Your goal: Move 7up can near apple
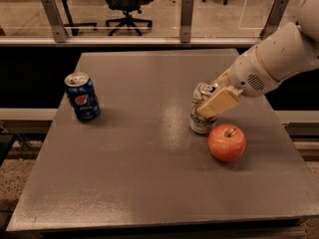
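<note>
The 7up can (201, 119), white and silver with a green band, stands upright on the grey table (149, 173) right of centre. The red-orange apple (227, 142) sits just to its front right, a small gap away. My gripper (215, 102) comes in from the right on a white arm and is around the can's upper part; one tan finger (218, 103) covers the can's front. The other finger is hidden behind the can.
A dark blue Pepsi can (82, 97) stands upright at the table's left side. A glass railing with metal posts (186, 13) runs behind the table, with office chairs (125, 1) beyond it.
</note>
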Tool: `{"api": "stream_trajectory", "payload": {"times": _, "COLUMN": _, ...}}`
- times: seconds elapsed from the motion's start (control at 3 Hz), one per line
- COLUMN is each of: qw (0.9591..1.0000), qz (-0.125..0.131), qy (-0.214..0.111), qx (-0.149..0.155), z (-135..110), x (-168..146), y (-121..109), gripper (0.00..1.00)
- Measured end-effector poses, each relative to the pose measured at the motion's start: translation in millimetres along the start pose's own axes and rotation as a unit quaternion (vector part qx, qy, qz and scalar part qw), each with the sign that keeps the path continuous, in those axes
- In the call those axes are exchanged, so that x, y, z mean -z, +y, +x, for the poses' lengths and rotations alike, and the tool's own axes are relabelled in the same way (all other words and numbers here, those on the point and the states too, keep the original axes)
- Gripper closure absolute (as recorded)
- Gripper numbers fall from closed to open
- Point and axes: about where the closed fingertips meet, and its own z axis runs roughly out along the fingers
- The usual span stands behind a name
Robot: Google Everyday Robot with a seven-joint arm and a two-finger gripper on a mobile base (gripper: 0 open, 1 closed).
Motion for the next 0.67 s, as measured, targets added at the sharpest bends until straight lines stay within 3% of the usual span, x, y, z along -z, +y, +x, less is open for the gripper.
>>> {"api": "stream_trajectory", "payload": {"times": 0.67, "qw": 1.0, "qz": -0.001, "qy": 0.001, "qx": 0.003, "z": -2.4, "x": -0.7, "y": 2.2, "gripper": 0.06}}
